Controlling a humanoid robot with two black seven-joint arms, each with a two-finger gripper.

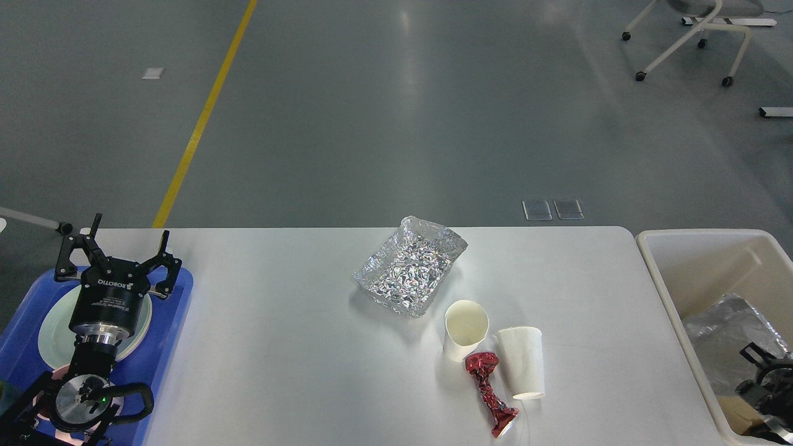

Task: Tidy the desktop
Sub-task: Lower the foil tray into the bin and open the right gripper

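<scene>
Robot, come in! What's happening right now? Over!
Left gripper open over blue tray. Right gripper in bin, unclear. Desktop: foil bag, cups, wrapper.

A large white rectangular desktop (297,347) carries a crumpled silver foil bag (410,266) near centre. At its five o'clock are two white paper cups (466,329) (521,362), one upright and one lying on its side, touching a twisted red foil wrapper (489,393). At nine o'clock, the left gripper (113,259) hangs spread over a blue plastic tray (176,303).
</scene>
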